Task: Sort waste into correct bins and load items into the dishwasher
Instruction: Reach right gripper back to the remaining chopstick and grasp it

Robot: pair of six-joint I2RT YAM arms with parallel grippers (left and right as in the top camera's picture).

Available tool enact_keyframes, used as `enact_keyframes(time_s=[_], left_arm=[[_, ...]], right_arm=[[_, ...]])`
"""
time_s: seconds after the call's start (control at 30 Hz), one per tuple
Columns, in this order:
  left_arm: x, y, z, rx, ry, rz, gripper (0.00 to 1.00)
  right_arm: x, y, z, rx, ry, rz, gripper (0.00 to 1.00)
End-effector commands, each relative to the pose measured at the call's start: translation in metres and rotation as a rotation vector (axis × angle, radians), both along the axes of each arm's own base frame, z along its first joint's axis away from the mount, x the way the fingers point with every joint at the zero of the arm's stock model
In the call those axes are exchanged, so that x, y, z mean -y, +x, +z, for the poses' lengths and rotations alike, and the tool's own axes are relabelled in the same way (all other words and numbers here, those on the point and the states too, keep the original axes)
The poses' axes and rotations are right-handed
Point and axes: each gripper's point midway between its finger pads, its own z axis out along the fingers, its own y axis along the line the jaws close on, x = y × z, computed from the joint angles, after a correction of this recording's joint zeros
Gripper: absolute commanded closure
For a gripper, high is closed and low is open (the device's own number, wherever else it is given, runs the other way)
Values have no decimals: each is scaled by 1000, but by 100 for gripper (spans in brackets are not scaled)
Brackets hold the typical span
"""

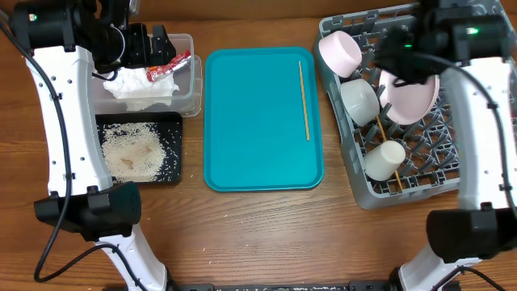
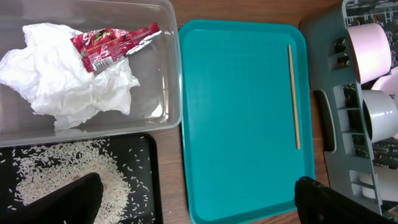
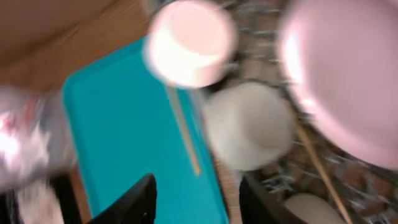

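The napkin (image 1: 141,86) and red wrapper (image 1: 167,66) lie in the clear tub (image 1: 192,85); both show in the left wrist view (image 2: 68,81) (image 2: 112,45). Rice (image 1: 133,152) covers the black tray (image 1: 174,121). One chopstick (image 1: 304,100) lies on the teal tray (image 1: 258,121); another (image 1: 380,123) is in the grey rack (image 1: 452,174) with the plate (image 1: 414,97), two bowls (image 1: 339,52) (image 1: 359,100) and cup (image 1: 384,159). My left gripper (image 2: 196,199) is open and empty above the tub. My right gripper (image 3: 196,199) is open and empty above the rack.
The wooden table (image 1: 266,234) surrounds everything. The teal tray sits between the bins on the left and the rack on the right. The right wrist view is blurred by motion.
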Motion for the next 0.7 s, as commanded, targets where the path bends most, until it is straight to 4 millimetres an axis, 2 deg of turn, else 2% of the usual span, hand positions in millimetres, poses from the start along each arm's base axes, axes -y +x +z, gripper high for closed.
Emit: enact_keyframes(time_s=[0.0,0.17,0.23,0.47,0.67], left_arm=[[2,1,2,7,5,2,0],[2,1,2,7,5,2,0],[2,1,2,7,5,2,0],[2,1,2,7,5,2,0],[2,1,2,7,5,2,0]], right_arm=[[-49,0,-8,14,-34,189,52],[-95,0,-65,-88,-150,298,51],[-107,0,-91,-144,-172,332,51],[-107,5,-160,-288,-220,337,51],[-105,11,-205,-348,-261,383,51]])
